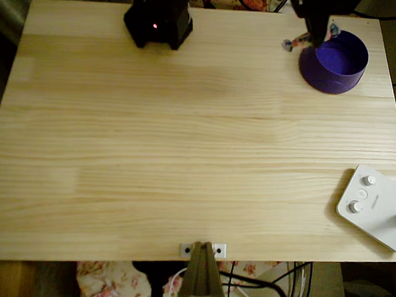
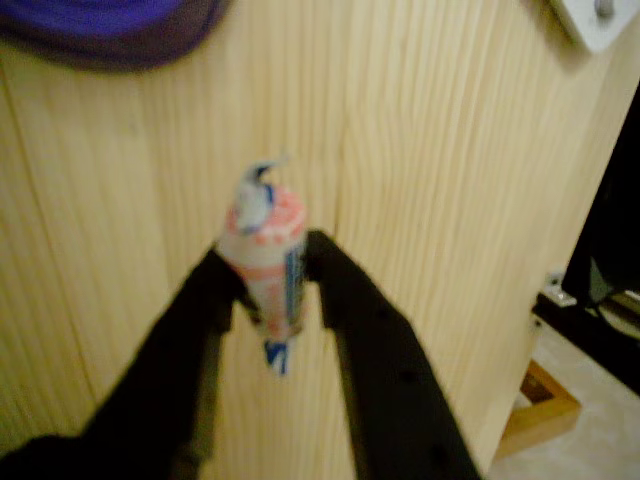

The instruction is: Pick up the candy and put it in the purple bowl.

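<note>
Gripper [image 2: 268,275] closed on the candy [image 2: 265,262], lifted above the wooden table [image 2: 450,200], just beside the purple bowl [image 1: 334,62].

You see a pink-white candy [image 2: 263,262] with blue marks, a black tool [image 2: 268,268], a purple bowl [image 1: 334,61], a pale wood-grain tabletop [image 1: 184,154].

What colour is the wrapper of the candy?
Pinkish-white with dark blue marks; the candy shows best in the wrist view.
</note>
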Tool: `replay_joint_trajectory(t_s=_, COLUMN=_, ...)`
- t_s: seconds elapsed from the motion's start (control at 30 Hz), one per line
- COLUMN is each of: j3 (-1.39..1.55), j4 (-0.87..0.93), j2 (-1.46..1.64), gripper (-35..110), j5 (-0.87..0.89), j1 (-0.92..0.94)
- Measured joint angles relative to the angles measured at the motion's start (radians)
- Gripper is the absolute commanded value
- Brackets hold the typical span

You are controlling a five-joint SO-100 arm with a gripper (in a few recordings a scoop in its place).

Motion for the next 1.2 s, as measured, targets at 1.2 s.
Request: replay_joint_trajectory(t_s=1.2, j3=-0.555, j4=-0.061, j2=-0.569, gripper=0, j5=0.054, j1=-0.225)
